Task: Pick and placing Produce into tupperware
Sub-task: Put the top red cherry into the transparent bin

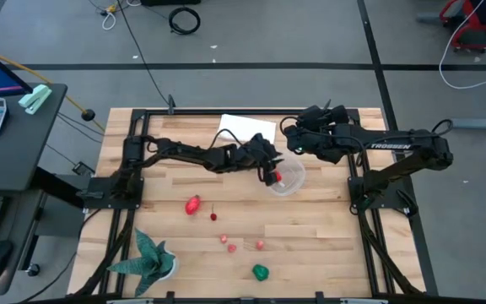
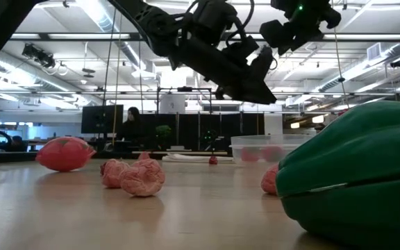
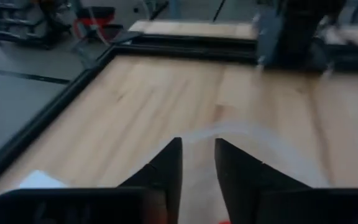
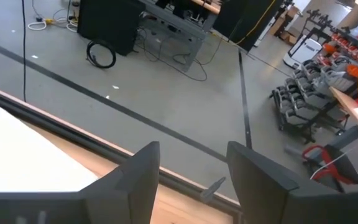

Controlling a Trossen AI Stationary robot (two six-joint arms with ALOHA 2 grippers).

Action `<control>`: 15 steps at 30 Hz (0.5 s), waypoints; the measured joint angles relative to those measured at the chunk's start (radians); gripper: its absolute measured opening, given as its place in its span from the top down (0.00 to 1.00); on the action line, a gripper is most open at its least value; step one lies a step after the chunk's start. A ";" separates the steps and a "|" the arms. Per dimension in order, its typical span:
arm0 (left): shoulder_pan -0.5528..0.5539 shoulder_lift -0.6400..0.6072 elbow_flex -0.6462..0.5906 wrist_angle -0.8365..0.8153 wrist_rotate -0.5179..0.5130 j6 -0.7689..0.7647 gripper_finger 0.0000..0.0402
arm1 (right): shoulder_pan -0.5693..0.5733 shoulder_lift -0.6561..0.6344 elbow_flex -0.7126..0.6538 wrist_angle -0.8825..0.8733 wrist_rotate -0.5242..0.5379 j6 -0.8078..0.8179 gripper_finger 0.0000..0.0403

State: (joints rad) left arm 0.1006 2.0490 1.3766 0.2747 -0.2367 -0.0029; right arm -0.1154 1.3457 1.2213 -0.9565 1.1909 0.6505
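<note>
Overhead view: left gripper (image 1: 272,175) hangs over the near rim of the clear tupperware (image 1: 288,178), a red produce piece at its tip, jaws slightly parted. Loose produce (image 1: 193,204) lies across the wooden surface (image 1: 327,228). Right gripper (image 1: 292,135), jaws spread, waits behind the tub. Low view: pink pieces sit inside the tupperware (image 2: 262,148).

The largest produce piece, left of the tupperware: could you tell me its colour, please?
Red, with a hint of green at one end; the high view shows it best.
</note>
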 joint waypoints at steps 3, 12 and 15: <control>0.020 -0.045 0.015 -0.130 -0.092 0.061 0.69 | 0.000 0.000 0.000 0.000 0.009 0.000 0.51; 0.081 -0.090 0.018 -0.506 -0.146 -0.117 0.59 | 0.000 0.000 0.000 0.000 0.013 0.000 0.51; 0.108 -0.090 0.018 -0.554 -0.140 -0.126 0.57 | 0.000 0.000 0.000 0.000 0.013 0.000 0.51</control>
State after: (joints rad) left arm 0.2085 1.9587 1.3949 -0.2793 -0.3764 -0.1294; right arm -0.1154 1.3457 1.2213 -0.9565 1.2041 0.6506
